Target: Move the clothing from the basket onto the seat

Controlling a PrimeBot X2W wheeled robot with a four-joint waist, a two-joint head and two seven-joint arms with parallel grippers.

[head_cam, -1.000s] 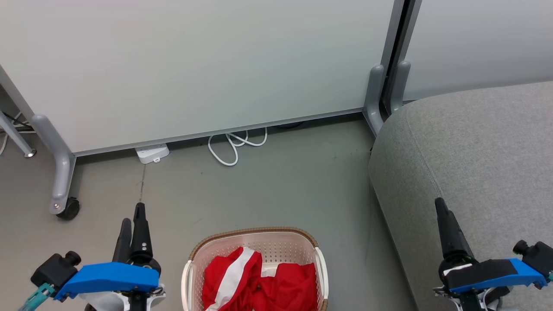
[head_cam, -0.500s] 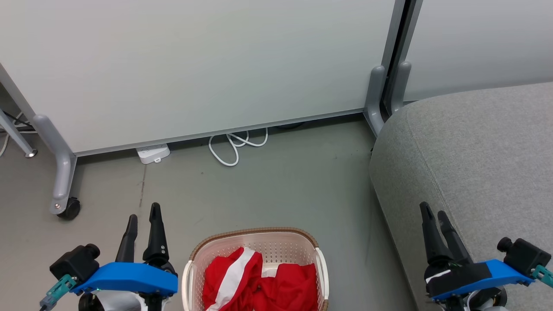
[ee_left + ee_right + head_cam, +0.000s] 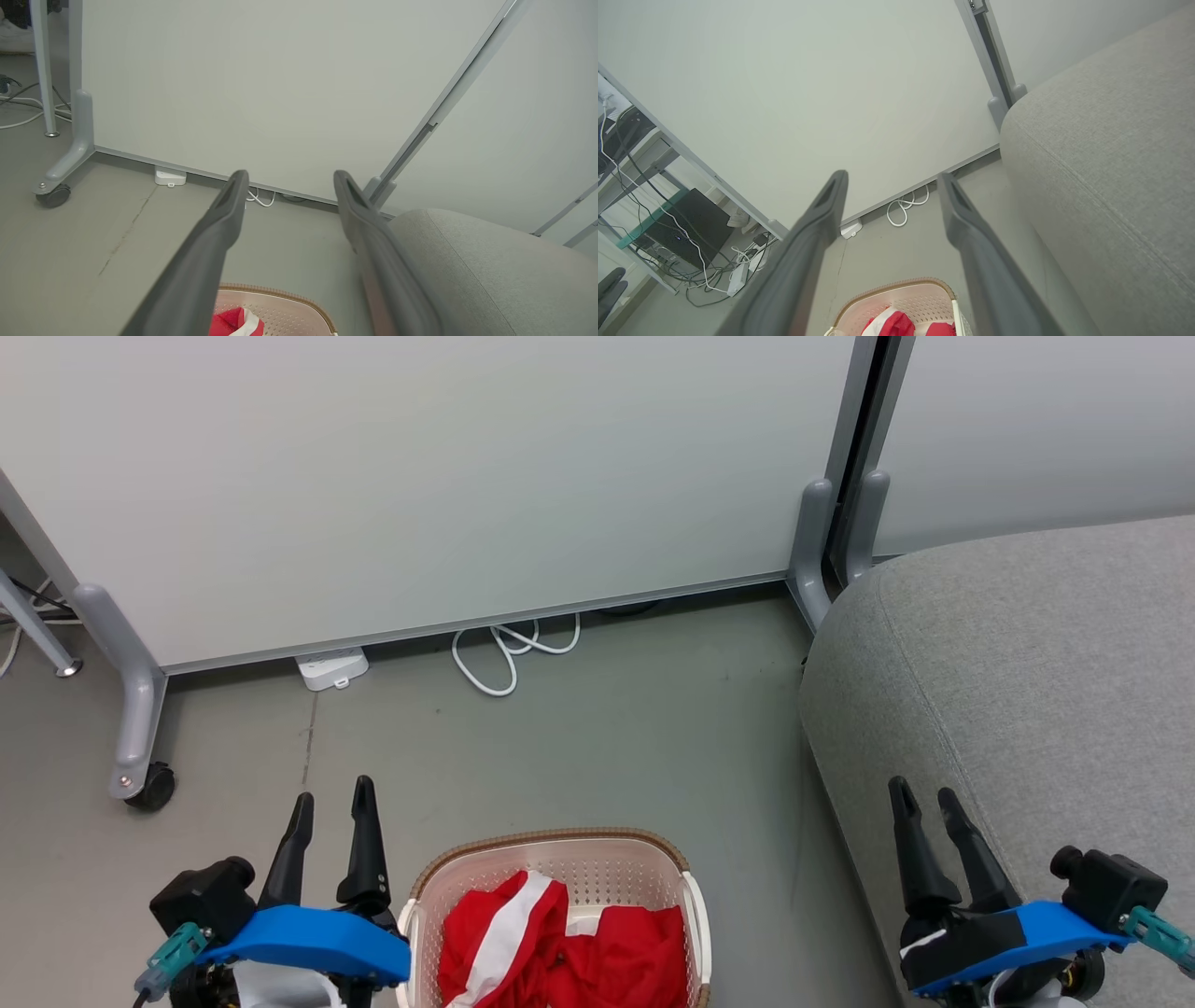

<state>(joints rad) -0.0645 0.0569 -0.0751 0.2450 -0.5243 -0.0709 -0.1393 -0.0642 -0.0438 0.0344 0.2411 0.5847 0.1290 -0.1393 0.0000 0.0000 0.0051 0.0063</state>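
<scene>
Both pincers have been kept open over the last second. The left pincer (image 3: 333, 791) is still held with its fingers plainly apart, and the right pincer (image 3: 922, 788) has likewise been kept spread; nothing is held in either. Both have also been drawn inward toward each other (the head view has barely shifted, so this is taken as arm motion). The basket (image 3: 551, 837) is found on the floor (image 3: 607, 737) just to the right of the left pincer and well to the left of the right one. The clothing is lodged inside it, behind both sets of fingertips: the striped garment (image 3: 504, 933) beside the plain red garment (image 3: 635, 952). The seat (image 3: 1027, 663) lies beneath and to the right of the right pincer. Nothing has been gripped yet; a reach down into the basket is judged to be in preparation.
</scene>
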